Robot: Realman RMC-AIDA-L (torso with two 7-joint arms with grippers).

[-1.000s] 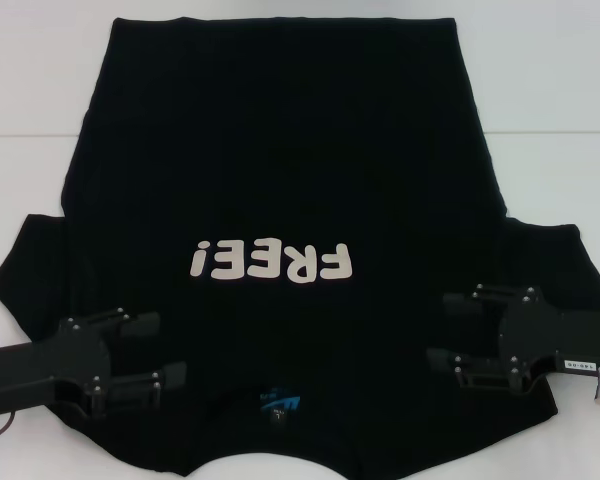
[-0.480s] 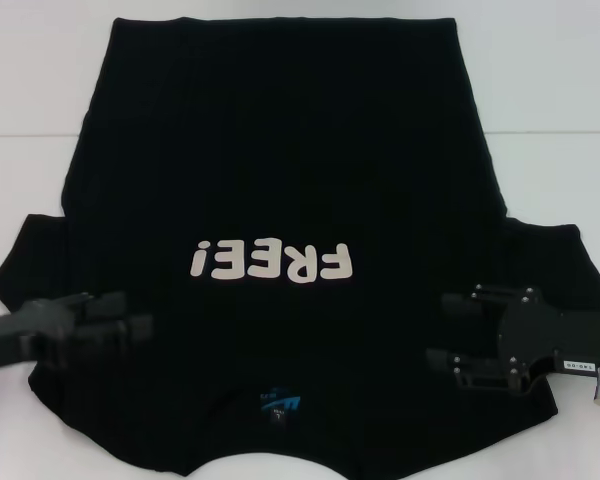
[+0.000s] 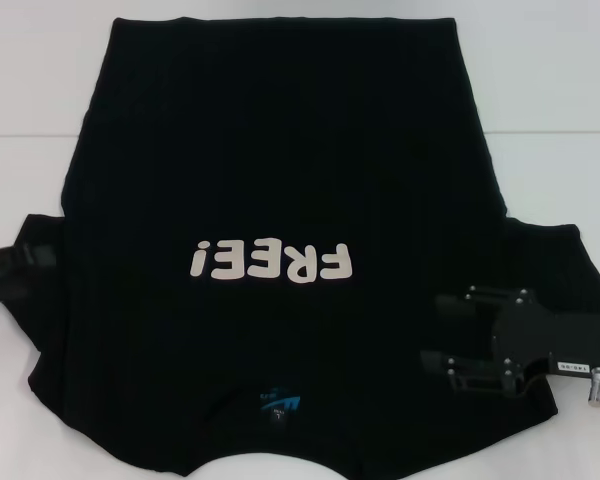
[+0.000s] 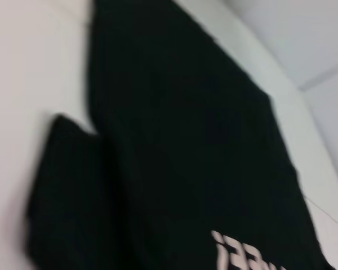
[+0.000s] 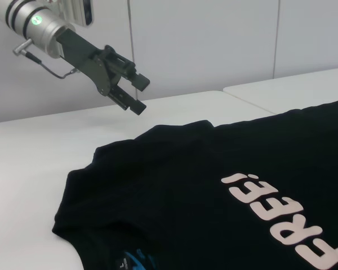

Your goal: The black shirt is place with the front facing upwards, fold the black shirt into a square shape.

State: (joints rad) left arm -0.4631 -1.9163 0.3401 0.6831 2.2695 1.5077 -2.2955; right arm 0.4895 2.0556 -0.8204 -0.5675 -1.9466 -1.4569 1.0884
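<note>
The white table (image 3: 570,90) fills the head view, and the black shirt (image 3: 280,150) covers most of it, lying flat with the hem at the top of the frame and the collar at the bottom edge. Its white "FREE!" lettering (image 3: 272,262) sits just below the middle of the frame, and the small blue neck label (image 3: 278,404) lies near the bottom centre.

The right gripper (image 3: 442,328) is at the lower right of the head view, over the shirt's shoulder and sleeve there; its two fingers are spread apart, holding nothing, pointing toward the frame's centre.

The left gripper (image 5: 133,94) is at the left edge of the head view, by the shirt's sleeve. In the right wrist view it hangs in the air above the table beyond that sleeve, clear of the cloth, fingers parted and empty.
</note>
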